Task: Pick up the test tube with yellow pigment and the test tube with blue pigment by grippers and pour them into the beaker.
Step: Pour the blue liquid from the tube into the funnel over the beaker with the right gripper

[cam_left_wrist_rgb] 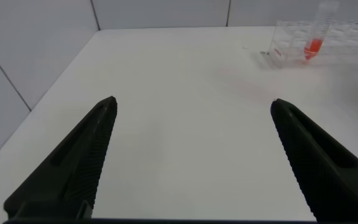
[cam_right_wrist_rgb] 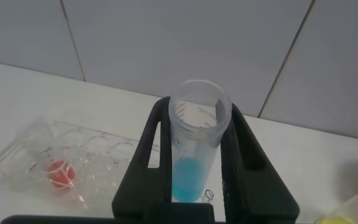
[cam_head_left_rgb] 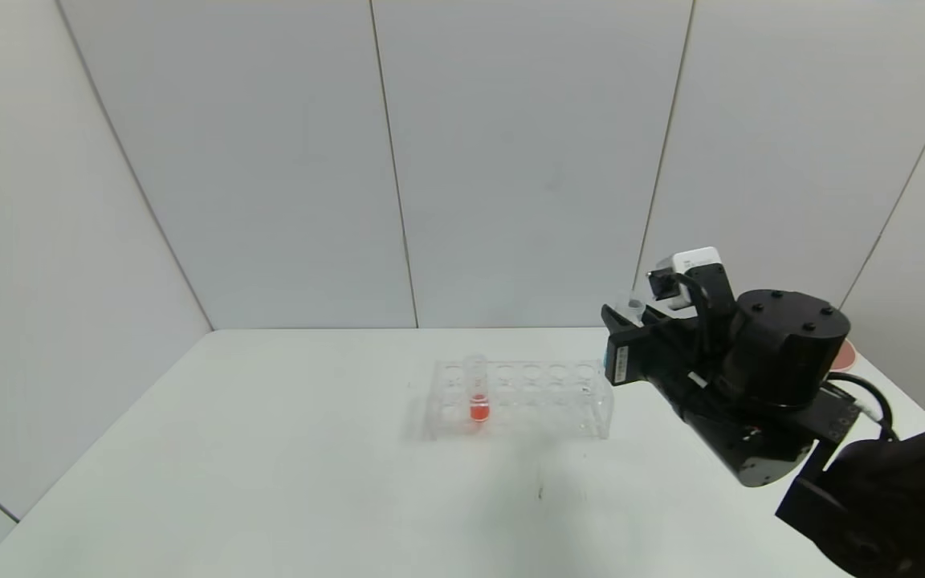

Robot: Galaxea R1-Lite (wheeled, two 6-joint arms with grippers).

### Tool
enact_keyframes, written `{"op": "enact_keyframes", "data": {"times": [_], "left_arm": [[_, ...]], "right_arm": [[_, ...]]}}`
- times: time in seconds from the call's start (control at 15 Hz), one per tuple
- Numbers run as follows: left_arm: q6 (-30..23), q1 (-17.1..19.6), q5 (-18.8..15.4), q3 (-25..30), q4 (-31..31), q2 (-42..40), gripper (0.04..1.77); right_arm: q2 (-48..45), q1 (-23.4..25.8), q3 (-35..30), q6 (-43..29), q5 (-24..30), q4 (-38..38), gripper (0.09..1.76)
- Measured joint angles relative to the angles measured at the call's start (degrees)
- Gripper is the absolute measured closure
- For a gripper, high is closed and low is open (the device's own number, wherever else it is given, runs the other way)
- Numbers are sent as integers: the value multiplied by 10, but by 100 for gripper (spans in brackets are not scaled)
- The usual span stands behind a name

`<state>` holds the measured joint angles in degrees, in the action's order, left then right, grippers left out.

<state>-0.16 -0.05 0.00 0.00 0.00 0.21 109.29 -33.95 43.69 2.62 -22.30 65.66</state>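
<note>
My right gripper (cam_head_left_rgb: 627,317) is shut on the test tube with blue pigment (cam_right_wrist_rgb: 194,155), a clear tube with light blue liquid at its bottom. It holds the tube upright, above the table to the right of the rack, and only the tube's open rim (cam_head_left_rgb: 633,305) shows in the head view. My left gripper (cam_left_wrist_rgb: 194,101) hangs open over bare table, with nothing between its fingers. A clear vessel with yellow in it (cam_right_wrist_rgb: 356,210) shows at the edge of the right wrist view. I cannot tell whether it is the beaker or the test tube with yellow pigment.
A clear tube rack (cam_head_left_rgb: 543,401) stands mid-table and holds one tube with red-orange liquid (cam_head_left_rgb: 478,395). A pink bowl (cam_head_left_rgb: 845,353) peeks out behind the right arm near the table's right edge. White walls close the back and left.
</note>
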Motion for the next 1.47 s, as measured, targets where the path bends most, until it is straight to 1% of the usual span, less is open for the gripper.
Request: {"op": "enact_keyframes", "data": {"times": [0.2,0.27,0.47,0.53,0.6,0.73,0.93,1.07,1.33,1.47], "left_arm": [[0,0,0,0,0,0,5],[0,0,0,0,0,0,5],[0,0,0,0,0,0,5],[0,0,0,0,0,0,5],[0,0,0,0,0,0,5],[0,0,0,0,0,0,5],[0,0,0,0,0,0,5],[0,0,0,0,0,0,5],[0,0,0,0,0,0,5],[0,0,0,0,0,0,5]], "right_arm": [[-70,62,-8,-2,126,-128,134],[-92,85,-11,-2,181,-160,134],[-166,173,-20,9,381,-283,134],[-189,211,-18,26,441,-337,134],[-207,247,-12,53,486,-381,134],[-231,319,7,129,549,-456,134],[-233,406,63,220,603,-554,134],[-217,444,114,264,616,-615,134],[-154,502,252,370,620,-760,134],[-119,522,325,415,621,-831,134]]}}
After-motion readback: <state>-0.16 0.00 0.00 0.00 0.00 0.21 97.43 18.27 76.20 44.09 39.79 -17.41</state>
